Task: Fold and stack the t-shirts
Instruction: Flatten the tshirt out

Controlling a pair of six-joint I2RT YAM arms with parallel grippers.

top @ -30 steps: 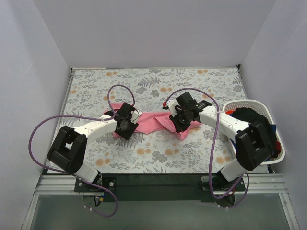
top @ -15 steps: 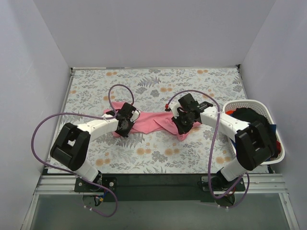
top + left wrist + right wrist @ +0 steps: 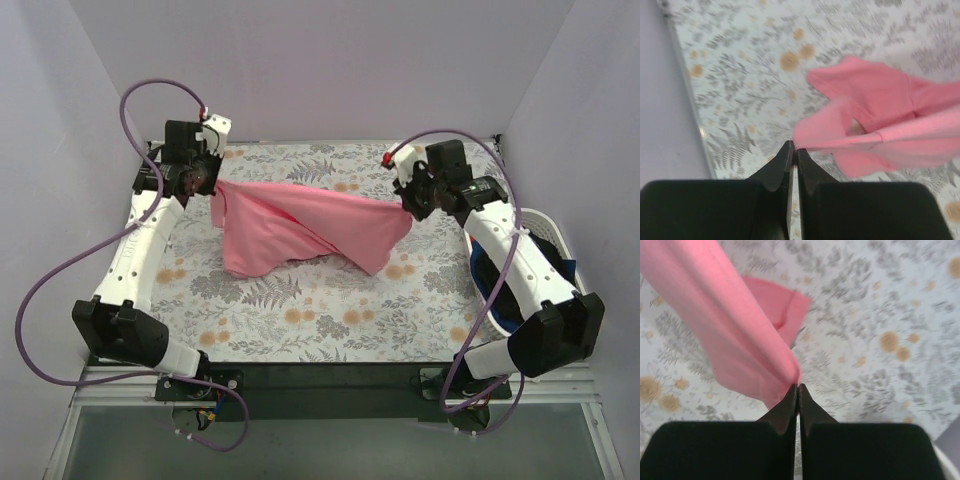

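Observation:
The salmon-pink t-shirt point(image 3: 300, 225) hangs stretched between both grippers above the floral tablecloth point(image 3: 330, 320), its lower edge sagging toward the cloth. My left gripper point(image 3: 212, 186) is shut on the shirt's left edge at the far left; in the left wrist view its tips point(image 3: 793, 146) pinch the pink fabric point(image 3: 880, 115). My right gripper point(image 3: 408, 205) is shut on the shirt's right edge at the far right; in the right wrist view its tips point(image 3: 798, 386) pinch the pink fabric point(image 3: 735, 325). Dark and red shirts point(image 3: 500, 240) lie in the basket.
A white oval laundry basket point(image 3: 545, 225) stands at the right edge behind my right arm. Grey walls close in the table on the left, back and right. Purple cables loop from both arms.
Both grippers have risen and moved apart toward the far corners, lifting the pink shirt off the cloth and spreading it wide between them.

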